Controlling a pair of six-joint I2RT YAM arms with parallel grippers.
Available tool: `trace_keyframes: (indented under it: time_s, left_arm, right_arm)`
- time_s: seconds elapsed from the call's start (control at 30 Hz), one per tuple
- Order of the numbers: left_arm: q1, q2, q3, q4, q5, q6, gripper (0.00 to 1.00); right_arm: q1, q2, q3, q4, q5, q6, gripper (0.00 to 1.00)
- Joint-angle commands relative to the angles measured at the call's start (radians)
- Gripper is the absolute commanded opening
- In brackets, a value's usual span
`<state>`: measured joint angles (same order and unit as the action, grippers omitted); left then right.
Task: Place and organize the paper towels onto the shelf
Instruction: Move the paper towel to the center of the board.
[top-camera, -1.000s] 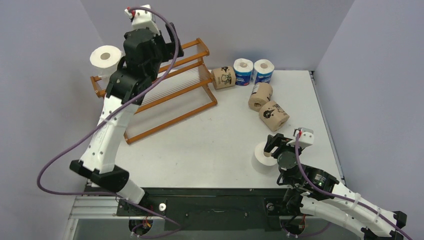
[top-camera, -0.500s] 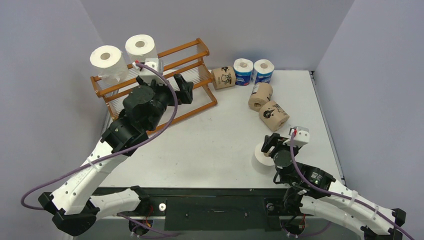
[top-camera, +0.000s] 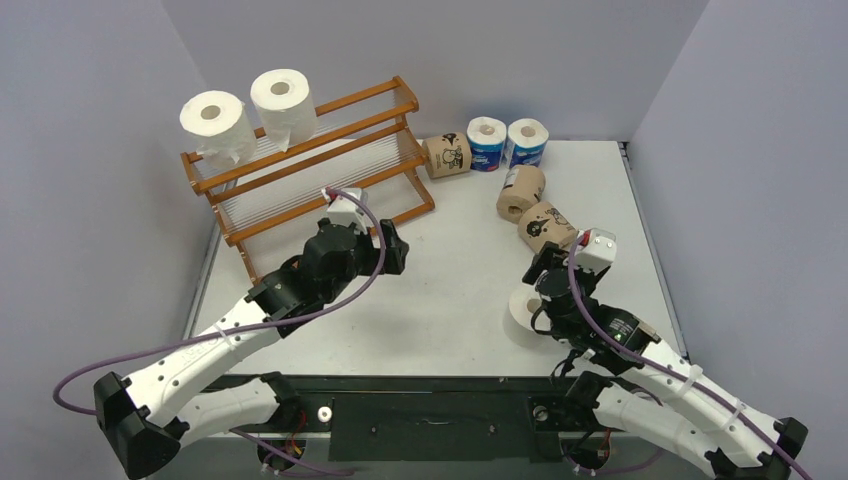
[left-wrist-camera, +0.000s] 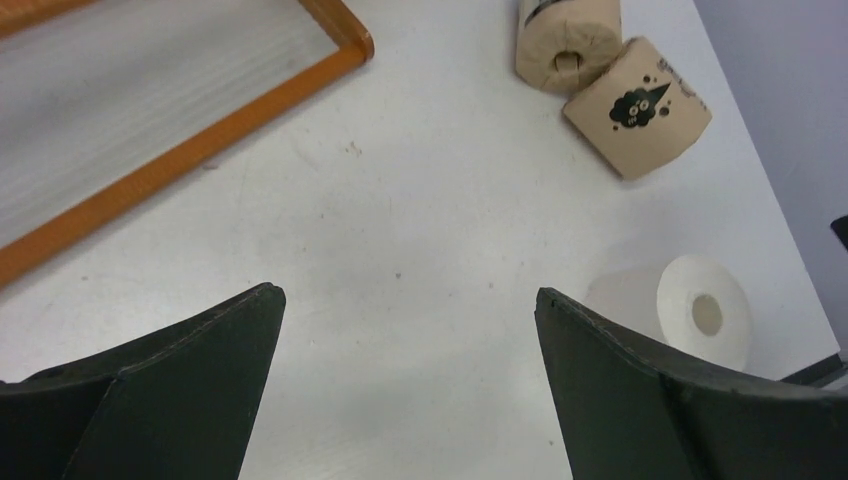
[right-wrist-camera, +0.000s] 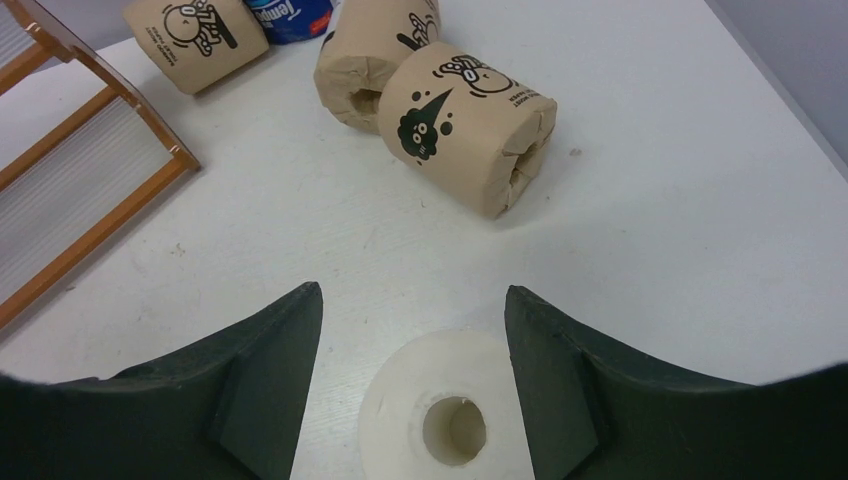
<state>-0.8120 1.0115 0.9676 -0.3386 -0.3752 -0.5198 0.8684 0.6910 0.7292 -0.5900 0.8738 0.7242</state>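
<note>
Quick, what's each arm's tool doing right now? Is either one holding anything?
Left tool: open, holding nothing.
Right tool: open, both fingers above the white roll, not yet closed on it.

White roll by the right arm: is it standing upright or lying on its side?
Upright: the white roll rests on one flat end on the table, its hollow core pointing up.

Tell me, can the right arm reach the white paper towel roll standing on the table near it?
Probably yes. The right gripper hangs just over the white roll, and nothing lies between them.
</note>
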Motion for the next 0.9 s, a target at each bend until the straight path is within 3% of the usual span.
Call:
trace_keyframes:
  time_s: [0.0,0.13,0.33,0.87]
  left_arm:
    - [-0.026,-0.024,-0.087,0.09,0.089,-0.106,0.97]
    - [-0.06,-0.021,-0.177,0.118,0.106,-0.153,0.96]
    - [-0.079,-0.054,-0.303,0.147,0.119,-0.194,0.96]
    - [-0.079,-0.139,-0.4,0.167,0.115,-0.213,0.96]
  right_arm:
    - [-0.053,0.014,0.004,0.003,-0.131,0.03,0.63]
    - [-0.062,0.047,0.005,0.01,-0.21,0.01,0.63]
    - [-0.065,0.115,0.022,-0.065,-0.207,0.034,0.64]
    - [-0.115,0.265,0.031,-0.09,-0.261,0.049,0.63]
